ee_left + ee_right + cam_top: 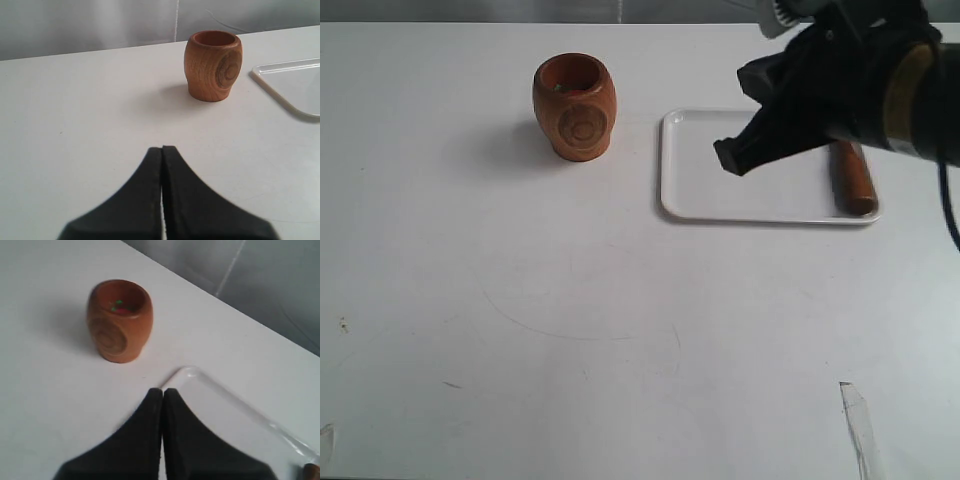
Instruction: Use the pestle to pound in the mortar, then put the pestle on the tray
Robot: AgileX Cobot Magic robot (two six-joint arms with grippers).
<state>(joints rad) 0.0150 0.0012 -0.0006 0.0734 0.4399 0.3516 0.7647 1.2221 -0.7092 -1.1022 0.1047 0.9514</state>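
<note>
The orange-brown mortar (pixel 574 106) stands upright on the white table, left of the tray; it also shows as the mortar (pixel 213 65) and the mortar (pixel 120 320), where small green and red bits lie inside. The white tray (pixel 700 190) holds the dark reddish-brown pestle (pixel 853 180), lying near its right end, partly hidden by my right arm. My right gripper (pixel 728 158) hangs above the tray, shut and empty, seen also as the right gripper (pixel 162 391). My left gripper (pixel 162 148) is shut and empty over bare table, well short of the mortar; it is outside the exterior view.
A corner of the tray (pixel 287 90) shows at the right of the left wrist view. A grey wall runs behind the table's far edge (pixel 90 50). A strip of tape (pixel 856 415) sits near the front right.
</note>
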